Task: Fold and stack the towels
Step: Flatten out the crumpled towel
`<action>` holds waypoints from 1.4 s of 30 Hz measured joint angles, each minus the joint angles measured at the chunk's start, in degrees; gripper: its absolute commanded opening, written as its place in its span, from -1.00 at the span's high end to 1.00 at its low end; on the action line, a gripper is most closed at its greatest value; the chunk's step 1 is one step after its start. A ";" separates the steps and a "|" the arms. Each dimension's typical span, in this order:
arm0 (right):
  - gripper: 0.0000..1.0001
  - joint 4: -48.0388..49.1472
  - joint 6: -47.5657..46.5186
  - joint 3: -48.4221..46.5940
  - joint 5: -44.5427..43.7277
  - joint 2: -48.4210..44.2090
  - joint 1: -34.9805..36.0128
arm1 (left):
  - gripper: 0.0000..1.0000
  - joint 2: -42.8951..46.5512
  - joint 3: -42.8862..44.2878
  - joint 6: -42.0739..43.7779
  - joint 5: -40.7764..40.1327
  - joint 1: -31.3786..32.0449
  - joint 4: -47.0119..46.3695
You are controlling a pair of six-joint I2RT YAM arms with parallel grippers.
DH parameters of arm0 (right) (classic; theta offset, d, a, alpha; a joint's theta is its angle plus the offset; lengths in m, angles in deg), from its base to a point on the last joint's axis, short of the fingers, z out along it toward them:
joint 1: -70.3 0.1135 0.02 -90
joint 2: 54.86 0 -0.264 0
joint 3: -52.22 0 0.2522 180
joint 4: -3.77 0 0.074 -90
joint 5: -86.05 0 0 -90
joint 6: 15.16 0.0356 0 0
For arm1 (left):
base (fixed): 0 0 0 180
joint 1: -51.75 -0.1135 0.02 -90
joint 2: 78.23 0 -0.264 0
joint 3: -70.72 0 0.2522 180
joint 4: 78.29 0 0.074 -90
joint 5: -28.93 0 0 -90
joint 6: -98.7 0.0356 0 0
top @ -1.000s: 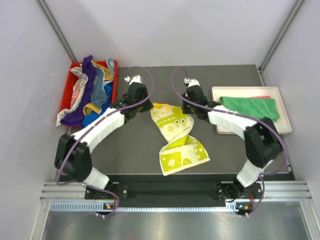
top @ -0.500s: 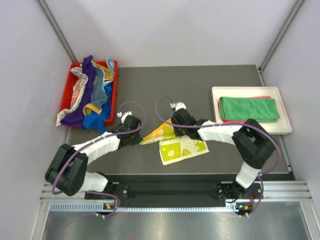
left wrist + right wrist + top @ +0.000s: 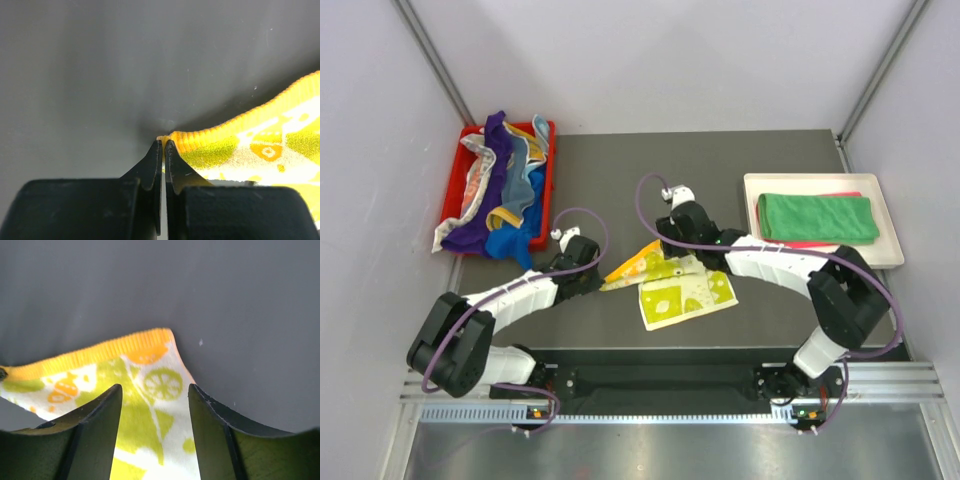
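Observation:
A yellow-green patterned towel point(image 3: 682, 290) lies folded over itself at the table's middle. My left gripper point(image 3: 602, 284) is low at the towel's left corner, and the left wrist view shows it point(image 3: 163, 143) shut on the orange hem of the towel point(image 3: 260, 145). My right gripper point(image 3: 669, 251) hovers just above the towel's far corner. In the right wrist view it point(image 3: 155, 390) is open, with the towel point(image 3: 145, 385) lying flat below and between the fingers, untouched. A folded green towel point(image 3: 817, 216) rests on the white tray over a pink one point(image 3: 840, 195).
A red bin point(image 3: 549, 170) at the back left holds a heap of several loose towels point(image 3: 500, 195), some hanging over its front edge. The white tray point(image 3: 890, 252) sits at the right edge of the dark table.
Both grippers carried the towel's far edge toward the near side, folding it. The right gripper then opened, let go of its corner and rose slightly. The left stays shut.

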 measured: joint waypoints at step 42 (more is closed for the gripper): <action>0.99 -4.42 -5.90 -14.62 0.00 12.04 -4.00 | 1.00 1.36 9.64 3.17 -0.81 0.00 3.89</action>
